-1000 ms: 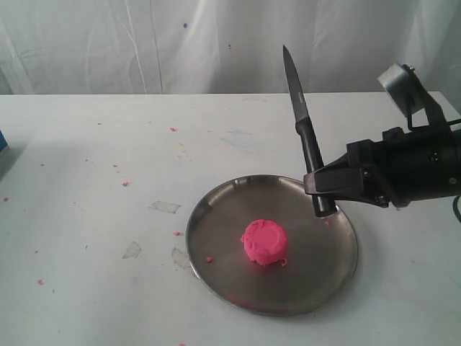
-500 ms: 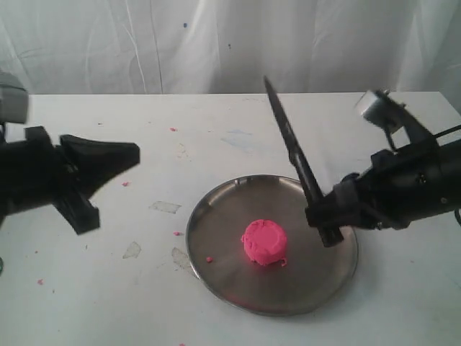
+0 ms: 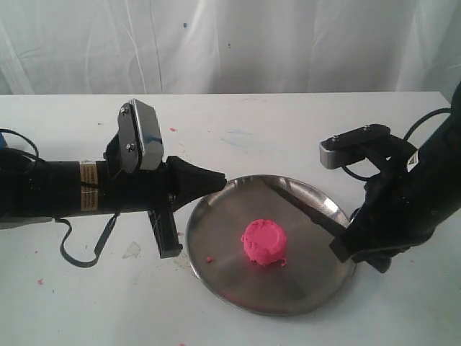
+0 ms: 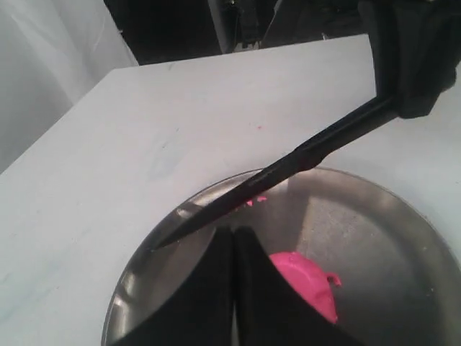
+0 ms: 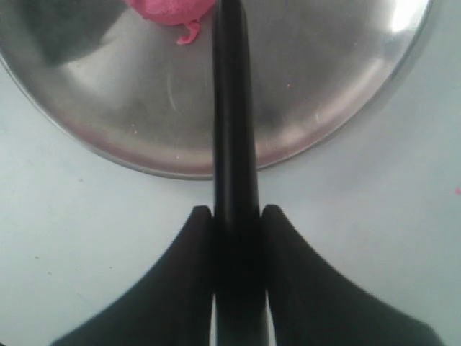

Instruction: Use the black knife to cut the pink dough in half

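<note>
Pink dough (image 3: 263, 242) uncut, arm label (image 3: 88, 184) unreadable

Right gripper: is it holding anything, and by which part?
Yes. The right gripper grips the black knife by its handle, with the blade reaching out over the steel plate.

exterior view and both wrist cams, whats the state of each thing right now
bright pink round dough lump: whole, uncut, sitting on the plate
long black knife: gripped by its handle, blade slanted low over the plate, apart from the dough
round steel plate: level, holding the dough
left tool: shut, empty, at the plate's rim
right tool: shut on the knife handle
</note>
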Tool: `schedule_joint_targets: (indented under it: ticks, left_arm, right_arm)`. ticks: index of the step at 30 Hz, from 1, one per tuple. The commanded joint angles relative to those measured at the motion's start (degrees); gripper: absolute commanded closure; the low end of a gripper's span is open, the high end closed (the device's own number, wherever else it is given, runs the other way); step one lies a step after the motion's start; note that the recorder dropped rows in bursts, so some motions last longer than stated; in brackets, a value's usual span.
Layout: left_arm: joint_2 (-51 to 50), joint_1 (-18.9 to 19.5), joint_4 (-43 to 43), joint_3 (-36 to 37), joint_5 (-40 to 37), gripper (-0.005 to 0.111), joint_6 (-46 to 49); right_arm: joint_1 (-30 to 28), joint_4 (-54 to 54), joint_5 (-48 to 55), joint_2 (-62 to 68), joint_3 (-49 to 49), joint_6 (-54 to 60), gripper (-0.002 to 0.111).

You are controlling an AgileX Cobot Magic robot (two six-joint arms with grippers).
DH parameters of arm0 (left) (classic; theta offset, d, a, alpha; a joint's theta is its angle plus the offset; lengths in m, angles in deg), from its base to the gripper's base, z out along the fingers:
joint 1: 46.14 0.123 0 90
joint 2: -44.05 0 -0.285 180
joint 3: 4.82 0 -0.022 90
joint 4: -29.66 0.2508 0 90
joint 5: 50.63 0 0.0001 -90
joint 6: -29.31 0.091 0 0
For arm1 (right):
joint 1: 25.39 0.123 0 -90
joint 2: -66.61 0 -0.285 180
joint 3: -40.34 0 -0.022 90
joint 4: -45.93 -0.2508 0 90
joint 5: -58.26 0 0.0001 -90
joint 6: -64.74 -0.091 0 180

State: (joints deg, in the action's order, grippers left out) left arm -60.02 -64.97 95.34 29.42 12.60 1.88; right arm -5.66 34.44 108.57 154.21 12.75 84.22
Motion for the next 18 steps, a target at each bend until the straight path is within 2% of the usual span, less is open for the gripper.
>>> schedule_joint_targets:
  ticks: [1, 5, 8, 10, 18]
  left_arm:
    - [-2.23, -0.42, -0.2, -1.09, 2.72, 0.107, -0.88]
    - [-2.46, -0.42, -0.29, -1.09, 3.26, 0.107, -1.07]
    - [-2.46, -0.42, -0.29, -1.09, 4.73, 0.107, -1.07]
    - [-2.46, -0.64, -0.04, -1.09, 5.95, 0.107, -1.07]
    - [-2.46, -1.26, 1.27, -1.09, 6.74, 0.107, -1.43]
  right_arm:
    - [0.21, 0.71, -5.95, -0.26, 0.27, -0.36, 0.108]
    - [0.21, 0.12, -10.14, -0.26, -0.82, -0.47, 0.108]
    - [0.21, -4.87, -10.69, -0.26, -1.91, -0.49, 0.108]
    - [0.21, -7.96, -10.59, -0.26, -2.5, 1.09, 0.108]
    - [0.21, -8.31, -6.78, -0.26, -2.49, 3.87, 0.108]
